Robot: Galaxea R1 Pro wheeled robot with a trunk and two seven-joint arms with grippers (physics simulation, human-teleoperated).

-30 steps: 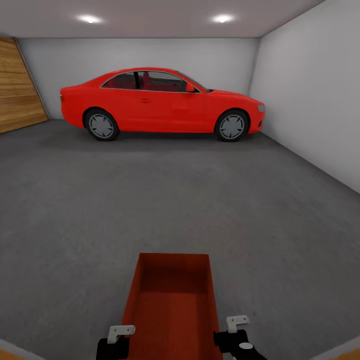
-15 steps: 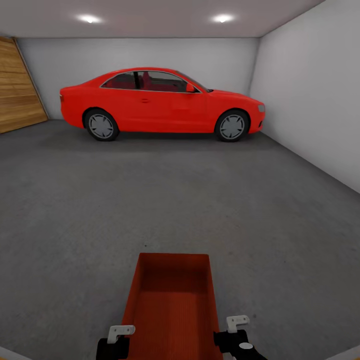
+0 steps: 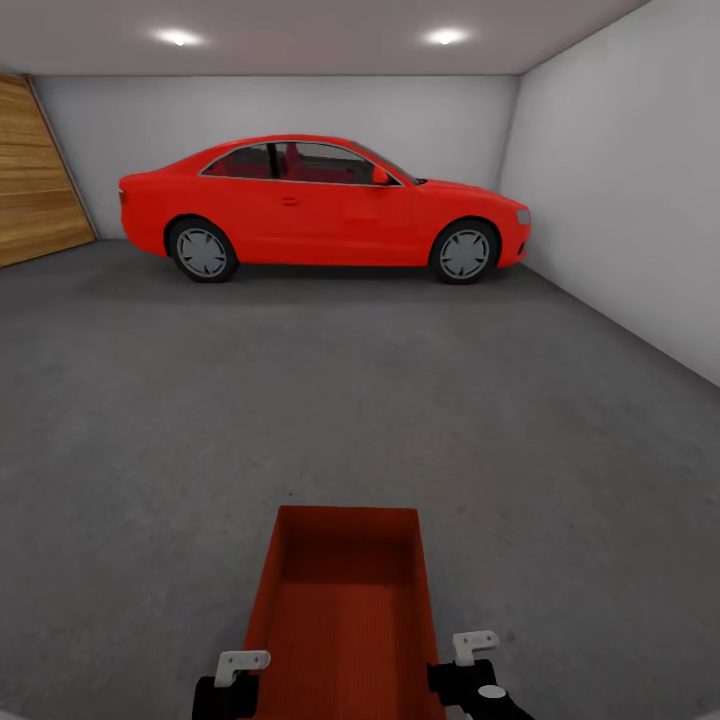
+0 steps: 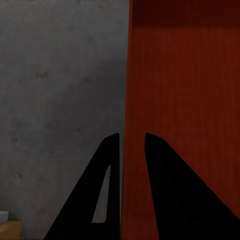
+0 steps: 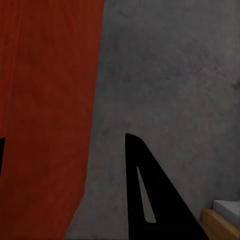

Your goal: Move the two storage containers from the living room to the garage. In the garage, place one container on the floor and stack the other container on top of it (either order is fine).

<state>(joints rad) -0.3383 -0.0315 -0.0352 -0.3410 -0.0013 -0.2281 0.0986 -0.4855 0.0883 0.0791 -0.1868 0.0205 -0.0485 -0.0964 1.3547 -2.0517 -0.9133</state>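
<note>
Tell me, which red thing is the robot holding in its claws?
The storage container, the open red tub right in front. The left claw and right claw each grip a side wall. The red car is parked far off.

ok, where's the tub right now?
Head view, bottom centre: the tub is held between the left gripper and right gripper, above the concrete floor.

No text, label, brand, number or sign could be read anywhere: the red car [image 3: 320, 205] showed no legible plate or badge, and the orange-red container [image 3: 343, 610] carried no markings.
</note>
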